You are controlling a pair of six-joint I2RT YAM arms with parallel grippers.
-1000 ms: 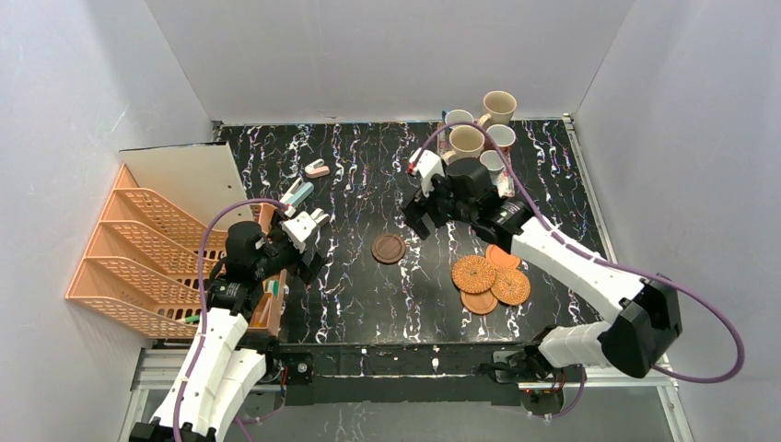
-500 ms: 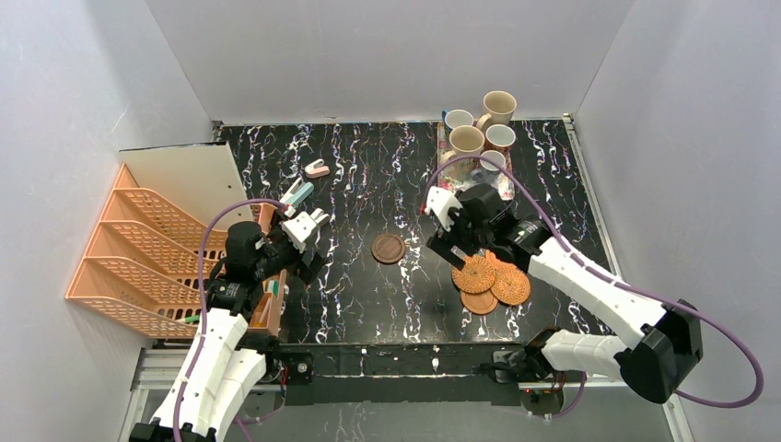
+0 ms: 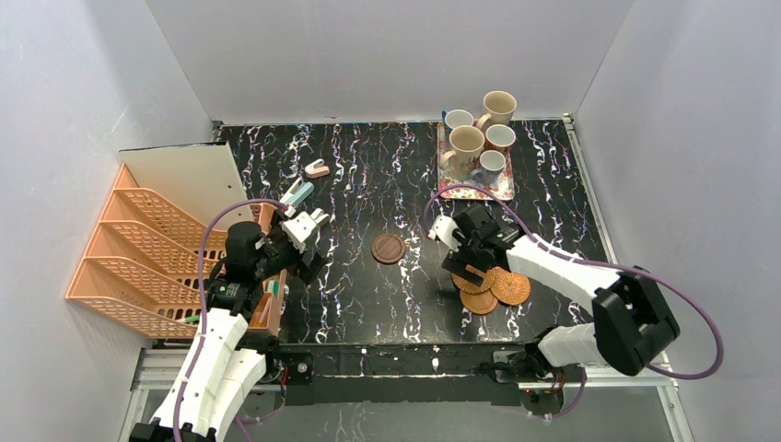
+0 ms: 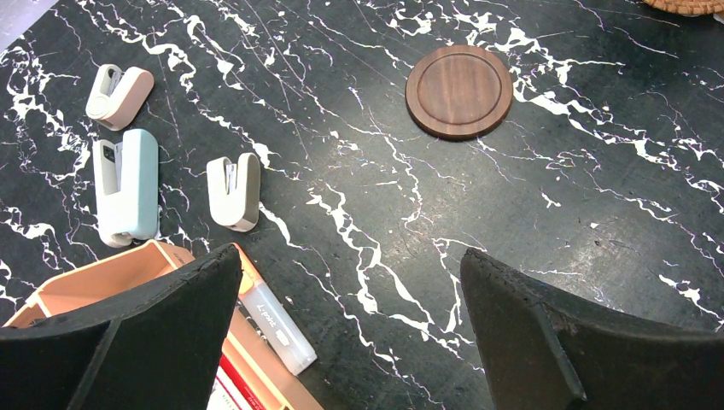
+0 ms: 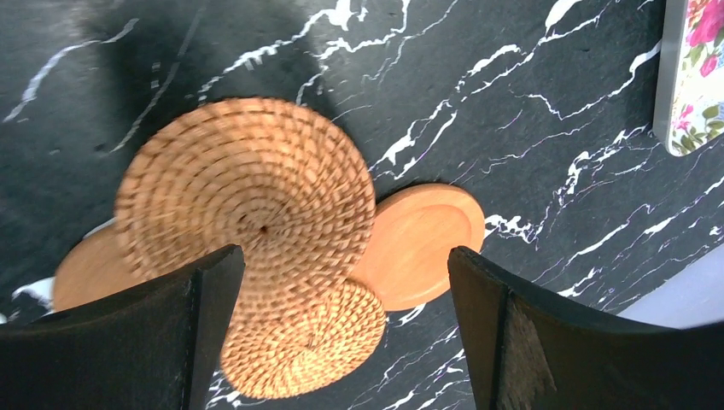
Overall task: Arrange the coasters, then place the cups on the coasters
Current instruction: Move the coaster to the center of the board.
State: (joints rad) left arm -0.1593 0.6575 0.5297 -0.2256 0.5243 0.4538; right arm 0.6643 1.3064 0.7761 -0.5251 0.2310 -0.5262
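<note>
Several coasters lie in an overlapping pile at the front right. In the right wrist view they are a large woven coaster, a smaller-looking woven one and two smooth orange ones. My right gripper hangs open just above this pile, with nothing between its fingers. A dark brown coaster lies alone mid-table. The cups stand together on the floral tray at the back right. My left gripper is open and empty near the left side.
Orange stacked file trays fill the left edge. Three staplers lie on the table ahead of the left gripper, and an orange box of pens sits under it. A corner of the tray shows beyond the pile.
My right arm has swung back from the cups toward the front and come down over the coaster pile, staying open. The left arm has not moved.
</note>
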